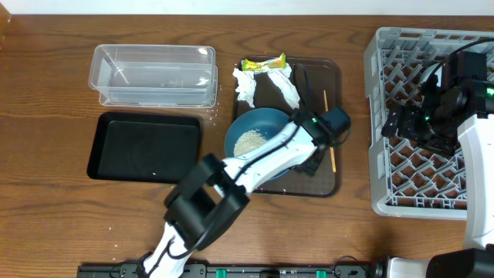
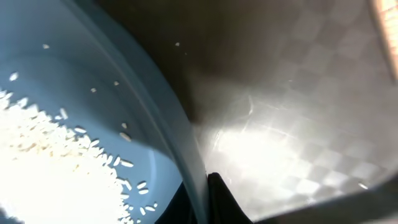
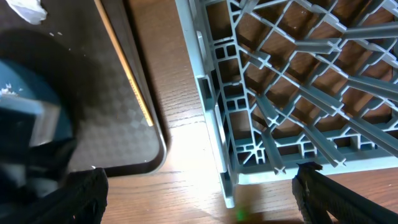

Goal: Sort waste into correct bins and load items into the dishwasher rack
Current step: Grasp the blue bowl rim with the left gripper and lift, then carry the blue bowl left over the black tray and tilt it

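Observation:
A large dark blue dish (image 1: 262, 127) with white rice grains (image 1: 251, 142) sits on the dark brown serving tray (image 1: 328, 184). My left gripper (image 1: 310, 154) is shut on the dish's right rim; the left wrist view shows the rim (image 2: 180, 124) between the fingers (image 2: 202, 196) and rice (image 2: 43, 168) inside. Two crumpled tissues (image 1: 245, 85) (image 1: 284, 85) and the yellow-green wrapper (image 1: 264, 64) lie at the tray's far end. A thin wooden stick (image 1: 330, 147) lies along its right side. My right gripper (image 1: 401, 123) is open and empty over the grey rack's (image 1: 432, 201) left edge. Small bowls and cup are out of view.
The clear tub (image 1: 154, 73) stands at the back left, with the shallow black tray (image 1: 143, 147) in front of it. The right wrist view shows the rack's corner (image 3: 249, 155), the stick (image 3: 127, 74), the brown tray's edge (image 3: 158, 155) and bare table between them.

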Tool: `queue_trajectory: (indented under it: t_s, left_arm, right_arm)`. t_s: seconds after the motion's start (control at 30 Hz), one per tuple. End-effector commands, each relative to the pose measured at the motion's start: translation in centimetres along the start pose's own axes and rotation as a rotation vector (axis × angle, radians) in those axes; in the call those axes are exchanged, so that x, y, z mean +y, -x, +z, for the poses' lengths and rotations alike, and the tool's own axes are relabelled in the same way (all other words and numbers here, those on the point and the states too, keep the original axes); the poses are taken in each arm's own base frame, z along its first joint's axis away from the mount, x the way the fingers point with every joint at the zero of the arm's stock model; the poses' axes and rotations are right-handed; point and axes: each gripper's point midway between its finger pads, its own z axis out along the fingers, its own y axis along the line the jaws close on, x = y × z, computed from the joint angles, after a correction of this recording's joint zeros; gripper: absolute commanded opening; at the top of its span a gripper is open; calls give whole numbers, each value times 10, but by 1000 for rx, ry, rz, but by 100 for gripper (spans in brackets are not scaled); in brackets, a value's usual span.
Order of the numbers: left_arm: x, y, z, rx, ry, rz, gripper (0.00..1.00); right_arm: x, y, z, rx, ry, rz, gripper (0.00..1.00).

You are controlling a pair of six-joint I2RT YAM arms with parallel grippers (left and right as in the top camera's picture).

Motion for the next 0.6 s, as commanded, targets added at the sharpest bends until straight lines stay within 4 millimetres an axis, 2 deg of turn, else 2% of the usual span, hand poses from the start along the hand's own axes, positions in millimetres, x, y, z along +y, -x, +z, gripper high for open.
queue_trajectory:
  t_s: [0.0,0.37,0.57]
  left_arm:
    - [21,6,-27,-33,-21,-56,6]
    - [82,4,-65,-48,-11,-182,6]
    - [130,0,-89,-68,-12,-303,6]
  right_arm:
    - [-3,1,-2,-10,-6,-4,94]
    - [-3,1,-2,-9,-6,-4,95]
    - [-3,1,-2,-9,-6,-4,95]
